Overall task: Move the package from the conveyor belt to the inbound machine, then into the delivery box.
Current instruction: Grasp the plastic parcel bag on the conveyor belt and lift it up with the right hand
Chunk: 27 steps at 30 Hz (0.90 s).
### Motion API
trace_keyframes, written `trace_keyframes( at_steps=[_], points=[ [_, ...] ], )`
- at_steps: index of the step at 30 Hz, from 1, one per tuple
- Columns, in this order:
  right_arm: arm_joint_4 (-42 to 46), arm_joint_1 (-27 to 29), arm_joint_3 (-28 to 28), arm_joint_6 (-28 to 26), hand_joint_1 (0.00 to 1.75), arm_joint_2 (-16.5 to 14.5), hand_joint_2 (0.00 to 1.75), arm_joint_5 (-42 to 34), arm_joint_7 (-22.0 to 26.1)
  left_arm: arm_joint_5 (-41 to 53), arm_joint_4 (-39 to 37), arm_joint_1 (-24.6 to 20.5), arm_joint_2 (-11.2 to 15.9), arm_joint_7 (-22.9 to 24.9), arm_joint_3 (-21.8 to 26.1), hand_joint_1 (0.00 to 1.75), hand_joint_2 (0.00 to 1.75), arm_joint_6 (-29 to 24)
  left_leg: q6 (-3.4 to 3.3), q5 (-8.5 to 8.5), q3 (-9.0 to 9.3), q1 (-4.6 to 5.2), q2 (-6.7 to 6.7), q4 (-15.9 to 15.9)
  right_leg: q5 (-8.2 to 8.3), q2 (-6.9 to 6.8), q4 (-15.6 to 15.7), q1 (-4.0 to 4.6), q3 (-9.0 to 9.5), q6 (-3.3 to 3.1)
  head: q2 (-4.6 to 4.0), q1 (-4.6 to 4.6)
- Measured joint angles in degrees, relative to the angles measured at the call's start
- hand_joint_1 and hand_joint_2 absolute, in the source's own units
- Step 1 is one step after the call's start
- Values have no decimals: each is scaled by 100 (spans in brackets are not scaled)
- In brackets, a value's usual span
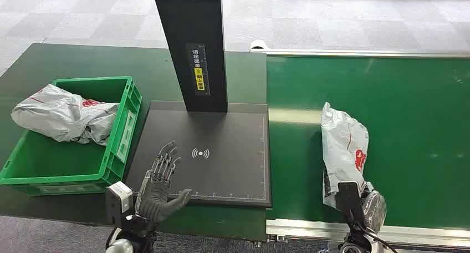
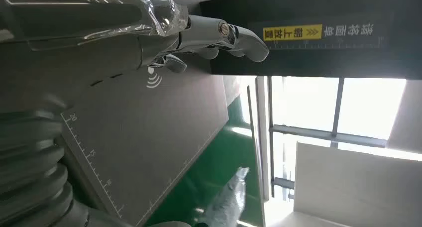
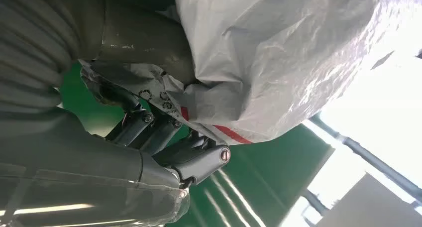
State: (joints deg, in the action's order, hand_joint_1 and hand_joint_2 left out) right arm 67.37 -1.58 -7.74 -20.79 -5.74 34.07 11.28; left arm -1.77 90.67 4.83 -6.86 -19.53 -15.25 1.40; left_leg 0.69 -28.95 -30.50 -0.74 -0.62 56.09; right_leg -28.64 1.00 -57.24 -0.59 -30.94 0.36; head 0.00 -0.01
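Two packages: one (image 1: 343, 147) above the conveyor belt (image 1: 410, 125), gripped by right robot hand (image 3: 164, 132); one (image 1: 64, 117) in green box (image 1: 119, 147); left robot hand (image 1: 161, 183) spread, empty

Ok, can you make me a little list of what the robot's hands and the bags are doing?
left hand: open, above the dark scanner plate, holding nothing
right hand: grips the near end of the grey package
grey package: being lifted off the green conveyor belt
green box: another grey bag rests in it, draped over its left rim
black post: stands at the plate's far edge
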Motion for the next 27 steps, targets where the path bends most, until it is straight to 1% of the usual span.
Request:
trace_keyframes(
  at_steps=[2,6,9,11,13,15,21,27],
  points=[
    [388,56,186,-66,175,9,175,96,-2,26,34,17,8,-41,25,0,175,-79,0,0,-1,0,0,0,0,0,0,0,-1,0,0,1],
    [1685,120,882,-267,175,83,175,463,-69,126,190,22,34,-101,173,0,175,-238,1,1,5,-1,1,-1,0,0,-1,1,2,0,0,2],
    [2204,130,1194,-312,175,132,175,493,-91,167,261,20,44,-100,257,0,175,-247,1,2,6,0,0,0,0,-2,0,1,6,0,0,2],
    [2415,135,1330,-332,175,158,175,452,-6,219,296,19,47,-123,296,0,175,-273,1,2,5,0,0,0,0,-2,-1,0,8,0,0,2],
    [2572,107,1478,-290,175,180,175,364,133,299,343,2,48,-163,352,0,175,-317,0,2,5,0,0,0,0,-1,-1,0,8,0,0,3],
    [2674,11,1683,-129,175,189,175,236,187,357,401,-53,48,-179,442,0,175,-351,1,2,6,0,1,0,1,-1,-1,0,8,0,0,2],
    [2708,-306,2268,203,175,189,175,-53,132,416,497,-205,39,-155,679,0,175,-366,2,5,8,-2,-1,-1,0,-4,-4,3,8,-1,0,2],
    [2427,-534,2879,823,175,117,175,-551,43,418,532,-278,5,-153,777,0,175,-367,2,5,5,-2,-1,-1,0,-3,-5,3,7,0,0,3]
  ],
)
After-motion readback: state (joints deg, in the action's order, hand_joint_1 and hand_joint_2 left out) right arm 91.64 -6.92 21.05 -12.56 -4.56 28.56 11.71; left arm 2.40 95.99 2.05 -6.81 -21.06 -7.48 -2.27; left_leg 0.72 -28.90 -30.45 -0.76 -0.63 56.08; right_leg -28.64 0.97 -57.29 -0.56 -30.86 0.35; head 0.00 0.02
